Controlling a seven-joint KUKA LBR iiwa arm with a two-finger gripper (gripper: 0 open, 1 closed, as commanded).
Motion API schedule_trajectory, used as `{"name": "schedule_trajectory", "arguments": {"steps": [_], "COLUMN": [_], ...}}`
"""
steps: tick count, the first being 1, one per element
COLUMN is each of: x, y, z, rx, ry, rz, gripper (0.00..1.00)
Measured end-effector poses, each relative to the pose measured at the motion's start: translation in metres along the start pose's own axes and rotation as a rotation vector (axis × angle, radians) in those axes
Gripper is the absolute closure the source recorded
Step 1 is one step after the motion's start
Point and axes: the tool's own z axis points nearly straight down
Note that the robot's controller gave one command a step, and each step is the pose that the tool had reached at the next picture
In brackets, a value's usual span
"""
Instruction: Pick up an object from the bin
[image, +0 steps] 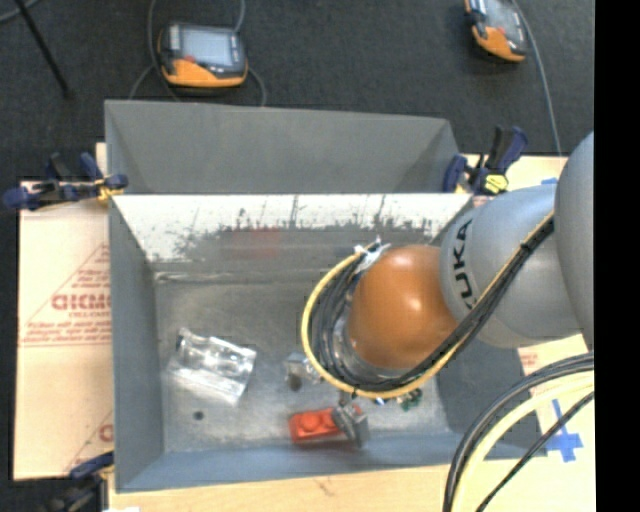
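Note:
My gripper (351, 416) reaches down near the bin's front wall, right of the middle, mostly hidden under the arm's orange cover. A small red block (314, 426) lies on the bin floor just left of the gripper's tip, touching or nearly touching it. A small grey metallic piece (295, 376) lies a little further back, at the left edge of the cover. A tiny green thing (410, 400) peeks out from under the cover on the right.
A clear plastic cup-like thing (212, 363) lies on its side at the left of the bin floor. A small dark speck (198, 415) lies in front of it. The arm and its cables cover the bin's right part.

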Motion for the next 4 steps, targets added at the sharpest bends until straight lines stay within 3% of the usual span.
{"name": "schedule_trajectory", "arguments": {"steps": [1, 2, 3, 4], "x": [0.003, 0.005, 0.006, 0.004], "y": [-0.002, 0.001, -0.004, -0.019], "z": [0.001, 0.001, 0.000, -0.160], "rx": [0.000, 0.002, 0.013, 0.005], "ry": [0.003, 0.001, -0.003, 0.008], "rz": [0.024, -0.063, -0.059, 0.003], "gripper": [0.00, 0.00, 1.00, 1.00]}}
